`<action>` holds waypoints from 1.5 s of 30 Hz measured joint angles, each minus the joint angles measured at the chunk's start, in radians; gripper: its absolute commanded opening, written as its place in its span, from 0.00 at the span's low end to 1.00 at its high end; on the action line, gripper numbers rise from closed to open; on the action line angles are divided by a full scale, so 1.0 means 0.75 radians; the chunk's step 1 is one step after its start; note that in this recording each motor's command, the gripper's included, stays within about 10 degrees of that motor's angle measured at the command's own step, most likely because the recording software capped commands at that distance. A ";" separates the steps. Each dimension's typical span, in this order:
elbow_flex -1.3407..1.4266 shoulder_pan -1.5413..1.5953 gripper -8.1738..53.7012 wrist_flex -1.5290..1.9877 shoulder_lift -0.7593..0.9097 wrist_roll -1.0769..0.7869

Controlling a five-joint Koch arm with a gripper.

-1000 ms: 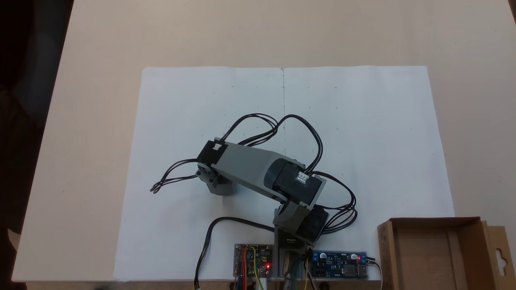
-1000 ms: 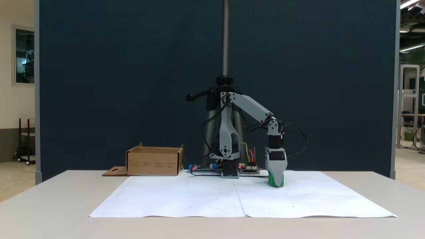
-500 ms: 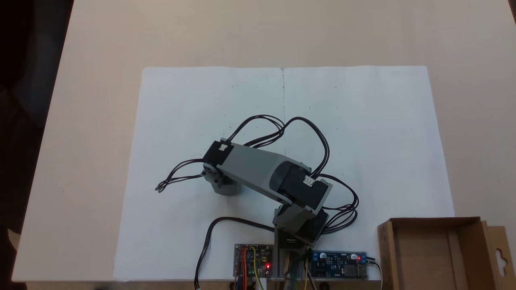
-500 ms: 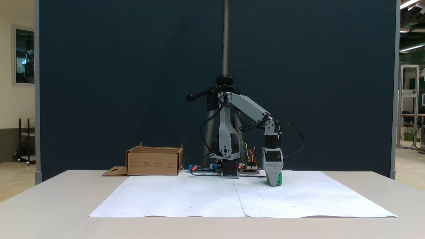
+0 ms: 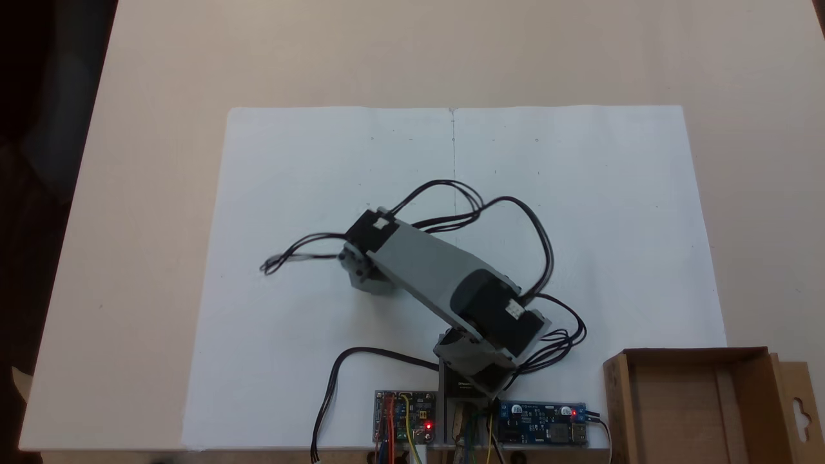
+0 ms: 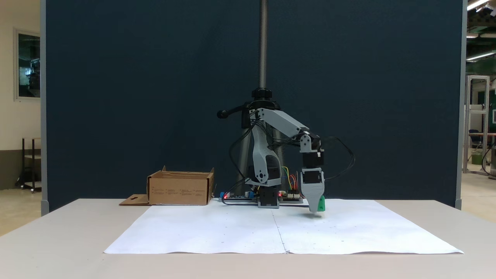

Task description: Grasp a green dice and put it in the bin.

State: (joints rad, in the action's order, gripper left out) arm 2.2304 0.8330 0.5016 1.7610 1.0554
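In a fixed view from the front, my gripper (image 6: 316,208) points straight down, shut on the green dice (image 6: 321,203). The dice shows as a green sliver beside the grey jaw and hangs a little above the white paper (image 6: 232,232). From above, the grey arm (image 5: 432,274) covers the gripper and the dice. The bin is a shallow brown cardboard box (image 5: 617,406) at the lower right of that view. From the front the bin (image 6: 180,189) stands at the left, well apart from the gripper.
Two circuit boards (image 5: 405,415) (image 5: 543,422) with lit red lights flank the arm's base at the table's near edge. Black cables (image 5: 503,206) loop off the arm. A tripod pole (image 6: 263,46) rises behind the base. The bin's hang-hole flap (image 5: 799,412) sticks out sideways.
The gripper has lifted the green dice off the paper. From above, the arm has swung to the right.
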 measured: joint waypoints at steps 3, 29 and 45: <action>0.000 -0.123 0.37 0.000 0.055 -0.006; -0.348 -1.959 0.37 -0.119 0.385 -1.059; -0.348 -2.765 0.37 -0.119 0.456 -1.278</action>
State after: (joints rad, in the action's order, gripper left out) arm 1.9696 -1.2410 0.4126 2.1031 0.0966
